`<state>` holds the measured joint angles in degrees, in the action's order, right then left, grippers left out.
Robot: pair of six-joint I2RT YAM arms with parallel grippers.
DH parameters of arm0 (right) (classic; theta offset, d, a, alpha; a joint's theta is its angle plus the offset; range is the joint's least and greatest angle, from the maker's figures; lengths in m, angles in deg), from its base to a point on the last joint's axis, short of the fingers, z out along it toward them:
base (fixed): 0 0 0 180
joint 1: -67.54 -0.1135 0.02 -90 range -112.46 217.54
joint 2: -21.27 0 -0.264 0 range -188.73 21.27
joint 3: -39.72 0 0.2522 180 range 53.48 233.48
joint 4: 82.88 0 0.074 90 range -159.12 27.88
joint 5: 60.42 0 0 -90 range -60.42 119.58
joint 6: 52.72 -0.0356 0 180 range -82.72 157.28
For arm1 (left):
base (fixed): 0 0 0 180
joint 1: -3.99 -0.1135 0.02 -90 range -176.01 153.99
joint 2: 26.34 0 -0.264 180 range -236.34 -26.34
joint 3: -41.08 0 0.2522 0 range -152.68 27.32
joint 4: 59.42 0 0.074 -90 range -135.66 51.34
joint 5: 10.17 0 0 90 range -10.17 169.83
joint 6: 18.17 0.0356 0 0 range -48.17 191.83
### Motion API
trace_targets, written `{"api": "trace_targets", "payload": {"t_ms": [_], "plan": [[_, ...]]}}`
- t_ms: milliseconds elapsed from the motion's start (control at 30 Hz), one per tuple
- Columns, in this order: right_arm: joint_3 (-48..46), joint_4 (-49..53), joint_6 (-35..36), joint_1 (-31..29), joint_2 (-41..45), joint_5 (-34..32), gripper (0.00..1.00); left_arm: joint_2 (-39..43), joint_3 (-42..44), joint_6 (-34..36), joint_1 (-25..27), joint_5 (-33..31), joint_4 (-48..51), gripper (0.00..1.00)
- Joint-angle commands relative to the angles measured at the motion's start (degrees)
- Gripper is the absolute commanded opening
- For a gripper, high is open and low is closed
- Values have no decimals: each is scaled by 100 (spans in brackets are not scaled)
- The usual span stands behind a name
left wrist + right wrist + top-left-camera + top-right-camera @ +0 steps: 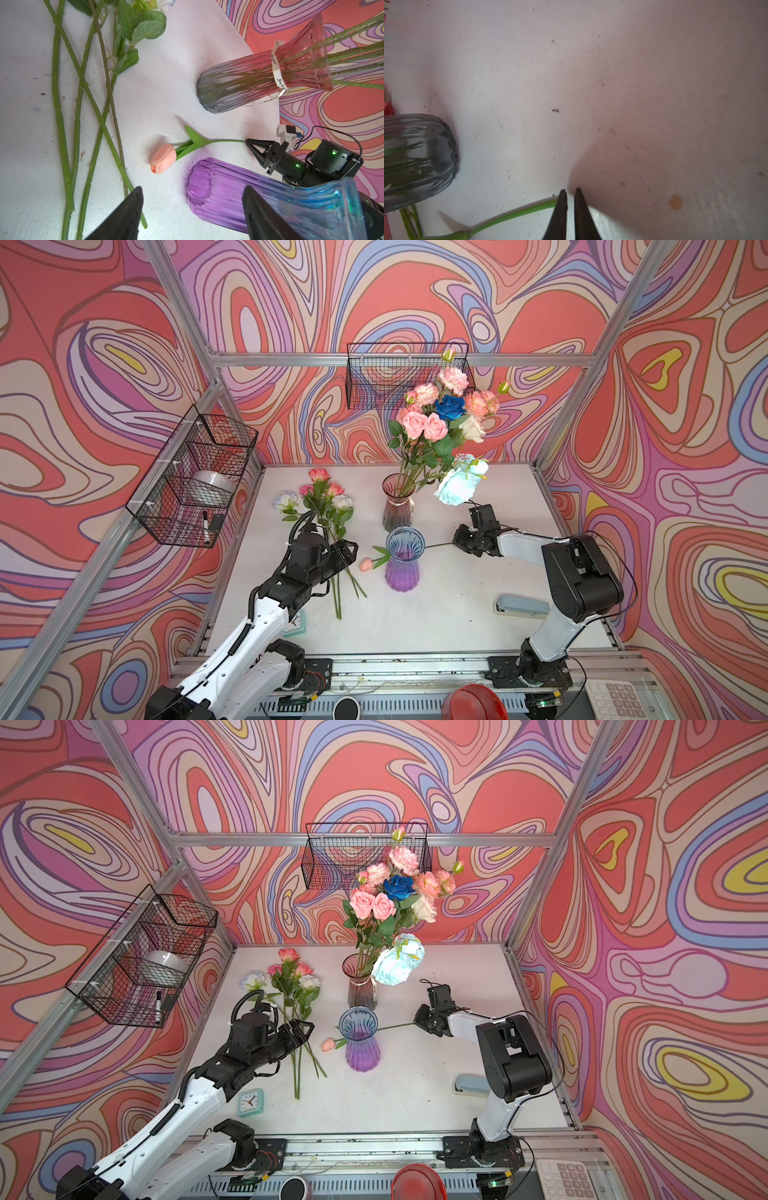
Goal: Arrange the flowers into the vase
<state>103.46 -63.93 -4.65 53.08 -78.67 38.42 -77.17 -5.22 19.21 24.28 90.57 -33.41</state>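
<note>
Looking down on a white surface (436, 614) boxed in by swirling pink walls. Carries, at far centre, an upright pink vase (397, 506) crammed with flowers (432, 423): pink, peach and white blooms, one deep blue, and pale blue heads drooping off to the right. Shows, just nearer, a second vase (403, 560), blue at the rim and purple below, also upright. Holds, to the left, loose flowers (328, 506) lying flat with stems pointing near. Finds the left jaws hanging over those stems, spread wide and gripping nothing. Spots a peach tulip (366, 564) lying just beyond the second vase, bloom to the left, thin stem running right. Finds the right jaws pinched shut on that stem's end.
</note>
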Motion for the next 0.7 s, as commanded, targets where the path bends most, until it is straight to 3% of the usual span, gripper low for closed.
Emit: {"api": "trace_targets", "payload": {"t_ms": [0, 200, 433, 667], "plan": [[-167, -308, -301, -218, -54, 57, 7, -73, 99, -199, -25, 73, -45, 77], [-118, -803, -666, -951, -384, 427, 5, -302, 248, -589, -25, 212, -369, 78], [-352, -947, -705, -1044, 212, 224, 10, -476, 589, -1120, 47, 172, -824, 79], [-612, -643, -560, -1042, 961, -584, 11, -744, 536, -2803, 776, -1085, -989, 75]]}}
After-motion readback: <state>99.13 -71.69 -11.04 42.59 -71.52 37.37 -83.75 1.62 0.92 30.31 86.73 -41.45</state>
